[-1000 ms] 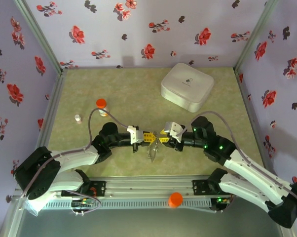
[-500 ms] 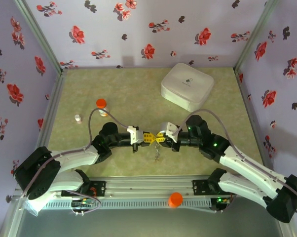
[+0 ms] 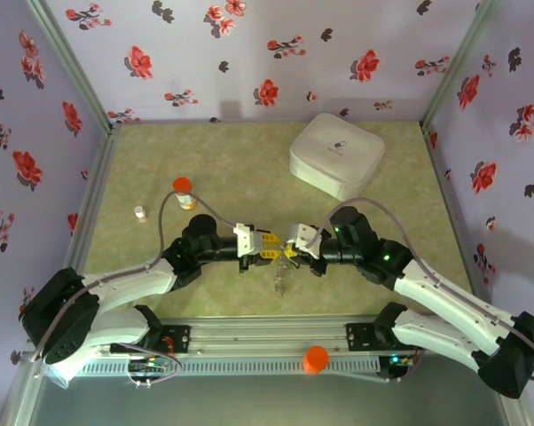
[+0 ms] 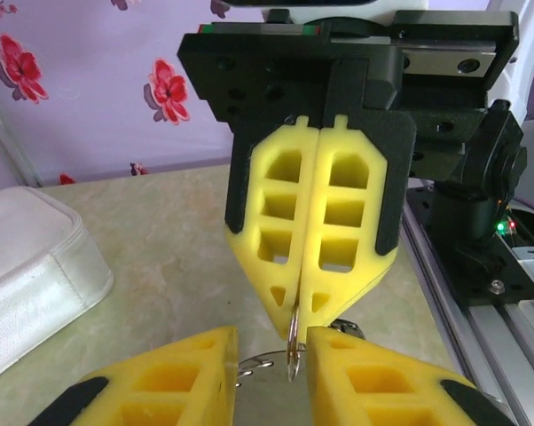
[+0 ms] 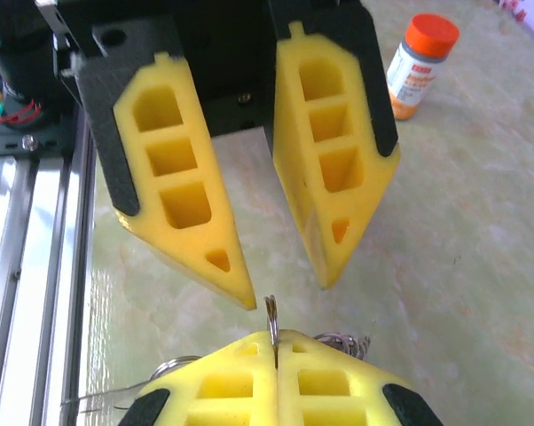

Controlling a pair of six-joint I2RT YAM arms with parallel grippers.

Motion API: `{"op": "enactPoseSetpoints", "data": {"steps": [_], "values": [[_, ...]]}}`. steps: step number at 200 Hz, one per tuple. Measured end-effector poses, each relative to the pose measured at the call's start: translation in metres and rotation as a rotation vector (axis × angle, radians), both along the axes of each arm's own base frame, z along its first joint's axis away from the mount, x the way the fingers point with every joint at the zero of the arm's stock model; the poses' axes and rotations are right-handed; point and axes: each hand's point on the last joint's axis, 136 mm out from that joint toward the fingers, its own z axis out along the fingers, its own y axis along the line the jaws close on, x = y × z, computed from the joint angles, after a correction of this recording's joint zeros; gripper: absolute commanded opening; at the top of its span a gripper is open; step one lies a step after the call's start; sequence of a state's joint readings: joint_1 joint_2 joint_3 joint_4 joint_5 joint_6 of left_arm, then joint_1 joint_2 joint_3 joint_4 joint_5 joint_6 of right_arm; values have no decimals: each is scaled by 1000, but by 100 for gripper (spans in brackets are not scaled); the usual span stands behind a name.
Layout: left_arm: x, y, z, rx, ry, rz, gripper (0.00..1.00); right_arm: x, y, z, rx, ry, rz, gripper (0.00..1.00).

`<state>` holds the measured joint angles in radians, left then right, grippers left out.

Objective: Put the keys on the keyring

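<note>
Top external view: both arms meet nose to nose above the mottled green table (image 3: pixel 231 169), left gripper (image 3: pixel 268 246) and right gripper (image 3: pixel 292 252) almost tip to tip. A small glinting metal bundle hangs just below them, apparently the keys (image 3: pixel 282 280), too small to tell black head from silver. Right wrist view: the right gripper's yellow fingers are pressed together, pinching a thin silver metal ring, the keyring (image 5: pixel 271 312), edge-on at the very tips. More wire loops (image 5: pixel 342 342) poke out beside them, unclear what they are. The left gripper stands with its fingers spread and nothing between them, the ring just in front of its gap. Can't tell whether any key is already threaded. Risks: the pinch is only on the ring's rim, so it could twist or slip out and drop the whole bundle onto the table. If the left gripper closes off-centre it could knock the ring sideways or clash with the right fingertips — they're that close. Dangling keys may swing and foul the grip. White rounded-square box (image 3: pixel 336 155) and orange-capped vial (image 3: pixel 183 189) sit well apart — no hazard.
</note>
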<state>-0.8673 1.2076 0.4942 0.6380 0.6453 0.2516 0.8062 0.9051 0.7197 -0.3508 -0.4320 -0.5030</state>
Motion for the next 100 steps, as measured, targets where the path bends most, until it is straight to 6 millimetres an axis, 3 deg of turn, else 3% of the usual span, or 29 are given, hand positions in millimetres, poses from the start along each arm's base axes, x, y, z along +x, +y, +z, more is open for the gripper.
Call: {"op": "enactPoseSetpoints", "data": {"steps": [48,100], "values": [[-4,2,-17,80,15,-4,22,-2,5,2,-81,-30,41,0],[-5,2,-22,109,8,-12,7,-4,11,-3,-152,-40,78,0]]}}
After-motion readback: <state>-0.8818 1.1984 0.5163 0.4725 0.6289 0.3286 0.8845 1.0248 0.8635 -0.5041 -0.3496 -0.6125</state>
